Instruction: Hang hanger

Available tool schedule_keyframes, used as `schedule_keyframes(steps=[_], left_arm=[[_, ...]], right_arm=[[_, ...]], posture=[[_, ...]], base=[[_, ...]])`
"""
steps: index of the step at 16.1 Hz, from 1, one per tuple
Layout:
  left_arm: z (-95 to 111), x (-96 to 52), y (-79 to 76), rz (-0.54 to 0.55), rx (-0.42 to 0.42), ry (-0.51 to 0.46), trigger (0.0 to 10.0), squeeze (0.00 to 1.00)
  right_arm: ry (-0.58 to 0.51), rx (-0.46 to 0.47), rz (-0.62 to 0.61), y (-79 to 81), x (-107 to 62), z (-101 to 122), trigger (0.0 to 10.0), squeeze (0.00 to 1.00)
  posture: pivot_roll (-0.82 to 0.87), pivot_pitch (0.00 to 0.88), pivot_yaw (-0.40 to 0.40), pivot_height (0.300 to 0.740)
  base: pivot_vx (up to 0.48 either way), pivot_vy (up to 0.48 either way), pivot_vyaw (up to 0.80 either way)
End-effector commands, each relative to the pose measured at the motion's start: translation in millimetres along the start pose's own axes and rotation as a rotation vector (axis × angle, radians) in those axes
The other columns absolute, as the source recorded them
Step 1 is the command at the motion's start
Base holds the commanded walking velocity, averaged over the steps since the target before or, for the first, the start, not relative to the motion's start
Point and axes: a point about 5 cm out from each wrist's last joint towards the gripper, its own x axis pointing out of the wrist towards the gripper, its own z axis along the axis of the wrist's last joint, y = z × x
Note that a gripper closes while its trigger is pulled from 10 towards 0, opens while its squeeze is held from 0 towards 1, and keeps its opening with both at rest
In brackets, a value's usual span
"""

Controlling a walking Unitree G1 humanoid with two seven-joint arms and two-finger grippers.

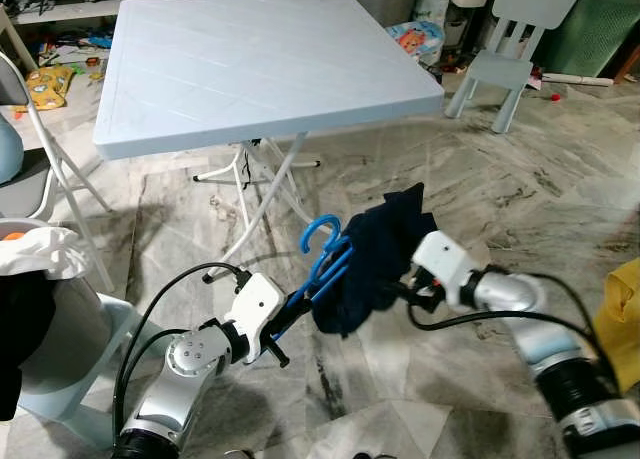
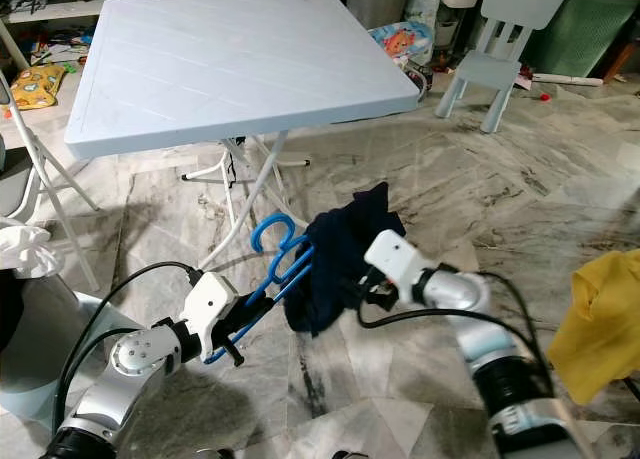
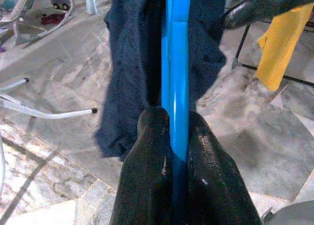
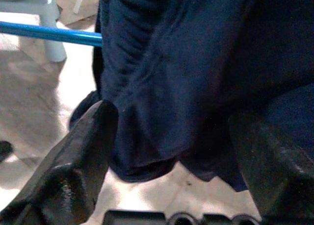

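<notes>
A blue plastic hanger point(image 1: 322, 254) with a dark navy garment point(image 1: 375, 254) draped on it hangs in mid-air above the marble floor, in front of the table. My left gripper point(image 1: 285, 314) is shut on the hanger's lower bar; the left wrist view has both black fingers point(image 3: 152, 156) pressed against the blue bar point(image 3: 175, 73). My right gripper point(image 1: 400, 287) is at the garment's right side, open, its fingers point(image 4: 81, 156) spread wide around the hanging navy cloth point(image 4: 196, 68).
A light blue folding table point(image 1: 260, 59) stands ahead with white legs point(image 1: 262, 204) near the hanger. A small blue chair point(image 1: 505, 59) is at the back right. Yellow cloth point(image 1: 622, 319) hangs at the right edge, a laundry bin point(image 1: 40, 309) at the left.
</notes>
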Motion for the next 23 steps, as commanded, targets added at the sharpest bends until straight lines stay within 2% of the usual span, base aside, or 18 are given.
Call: schedule_keyframes(steps=[1,6,7,14,18,23], left_arm=[[13.6,2.8,2.1,-0.006,0.018,-0.06,0.0,0.0],[14.3,5.9,-1.5,-0.025,0.019,-0.065,0.0,0.0],[13.8,6.0,-3.1,-0.031,0.015,-0.065,0.0,0.0],[15.9,8.9,-1.9,-0.025,0.028,-0.067,0.0,0.0],[17.5,9.9,-3.7,-0.036,0.032,-0.074,0.0,0.0],[20.1,9.3,0.1,-0.035,0.04,-0.076,0.0,0.0]], right_arm=[[-0.009,0.058,-0.035,0.1,0.1,0.3,0.0,0.0],[-0.032,0.139,-0.106,1.2,5.4,1.4,0.0,0.0],[-0.045,0.181,-0.133,-0.4,6.0,2.1,0.0,0.0],[-0.043,0.203,-0.156,-4.5,5.5,2.3,0.0,0.0],[-0.066,0.21,-0.134,9.8,8.9,5.2,0.0,0.0],[-0.077,0.23,-0.123,18.8,11.0,4.7,0.0,0.0]], posture=[[0.01,0.071,-0.053,0.74],[0.01,0.068,-0.053,0.74],[0.01,0.067,-0.054,0.74],[0.0,0.067,-0.058,0.74],[0.0,0.097,-0.042,0.74],[0.0,0.112,-0.033,0.74]], base=[[0.0,0.0,0.0],[0.0,0.0,0.0],[0.0,0.0,0.0],[0.0,0.0,0.0],[0.0,0.0,0.0],[0.0,0.0,0.0]])
